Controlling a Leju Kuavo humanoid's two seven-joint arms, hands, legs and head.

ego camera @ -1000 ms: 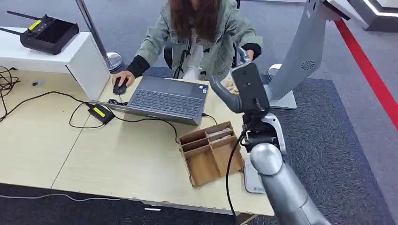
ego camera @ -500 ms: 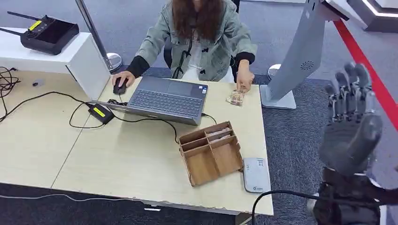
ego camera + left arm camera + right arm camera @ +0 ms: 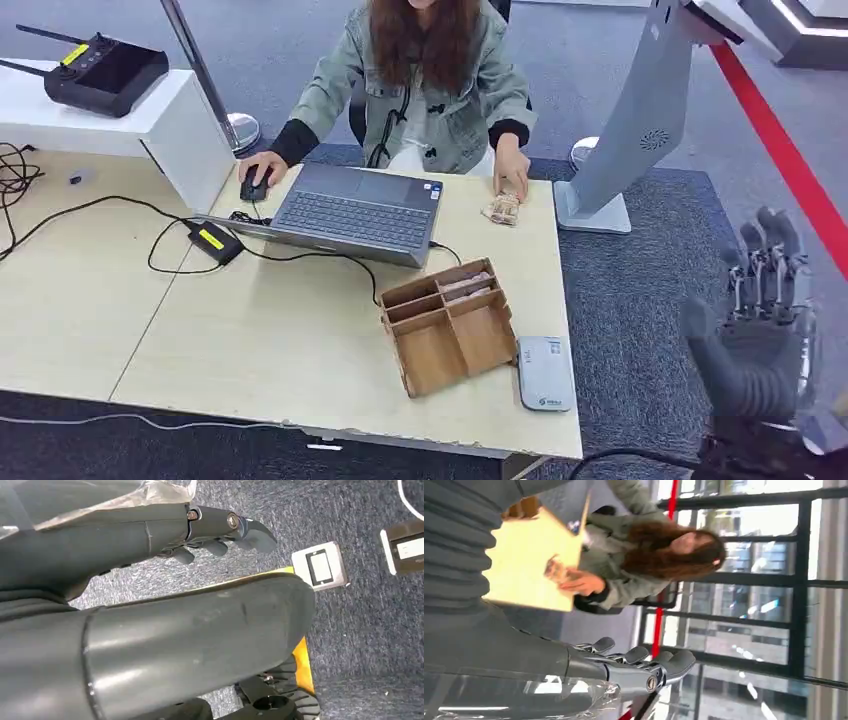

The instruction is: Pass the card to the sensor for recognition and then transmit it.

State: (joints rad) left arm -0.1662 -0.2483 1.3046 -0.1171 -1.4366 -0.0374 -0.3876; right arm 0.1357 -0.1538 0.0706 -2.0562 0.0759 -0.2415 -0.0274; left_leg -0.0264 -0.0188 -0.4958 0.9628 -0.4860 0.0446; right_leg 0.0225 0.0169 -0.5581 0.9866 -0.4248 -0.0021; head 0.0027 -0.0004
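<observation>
My right hand hangs beyond the table's right edge over the carpet, fingers spread upward and empty; the right wrist view shows its fingers straight with nothing in them. A small patterned card lies at the table's far right edge under a seated person's hand. It also shows in the right wrist view as the card. The grey-white sensor pad lies near the front right corner. My left hand hangs over the floor, fingers loosely extended, holding nothing.
A wooden divided box with cards in its far compartments stands beside the sensor. A laptop, mouse, cables and a black adapter cover the table's far side. A grey kiosk stand rises at the right, with a white cabinet on the left.
My right hand pulled back from near the person at the table's far edge, swung right off the table and dropped lower. The person's hand now rests on the card.
</observation>
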